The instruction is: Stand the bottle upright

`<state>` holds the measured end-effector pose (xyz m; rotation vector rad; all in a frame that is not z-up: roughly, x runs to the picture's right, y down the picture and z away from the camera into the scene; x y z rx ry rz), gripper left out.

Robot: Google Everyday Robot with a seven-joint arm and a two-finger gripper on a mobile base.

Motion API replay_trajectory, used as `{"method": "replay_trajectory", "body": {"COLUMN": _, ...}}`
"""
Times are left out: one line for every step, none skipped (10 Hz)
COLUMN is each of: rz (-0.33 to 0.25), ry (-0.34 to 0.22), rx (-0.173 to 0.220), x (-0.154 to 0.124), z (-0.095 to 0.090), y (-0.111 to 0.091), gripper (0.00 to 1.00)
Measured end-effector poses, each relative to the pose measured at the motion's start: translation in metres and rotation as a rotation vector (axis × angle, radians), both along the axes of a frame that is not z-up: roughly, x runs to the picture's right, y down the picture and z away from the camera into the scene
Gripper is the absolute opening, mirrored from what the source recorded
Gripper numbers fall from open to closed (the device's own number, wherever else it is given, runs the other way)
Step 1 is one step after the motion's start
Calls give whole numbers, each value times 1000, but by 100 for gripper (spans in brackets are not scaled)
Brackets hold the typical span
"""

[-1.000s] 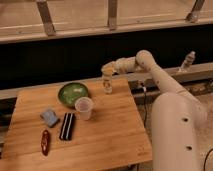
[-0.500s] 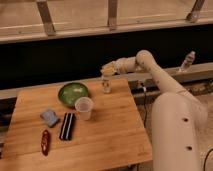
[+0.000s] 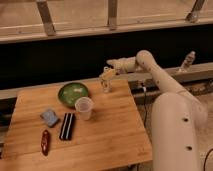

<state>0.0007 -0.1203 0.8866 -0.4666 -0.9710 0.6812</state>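
The gripper (image 3: 106, 76) is hanging over the far edge of the wooden table (image 3: 110, 135), open at the top of the small whitish bottle (image 3: 106, 86). The bottle is standing upright on the wood, just right of the green bowl (image 3: 73, 93) and beyond the translucent cup (image 3: 84, 108).

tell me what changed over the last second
The gripper opened wider. The gripper hangs over the far edge of the table at the bottle, as before. The green bowl, cup and the items at the left lie as they were.
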Motion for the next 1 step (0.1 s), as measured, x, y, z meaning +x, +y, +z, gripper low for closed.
{"method": "replay_trajectory", "body": {"rz": 0, "ry": 0, "rx": 0, "x": 0, "z": 0, "y": 0, "gripper": 80}}
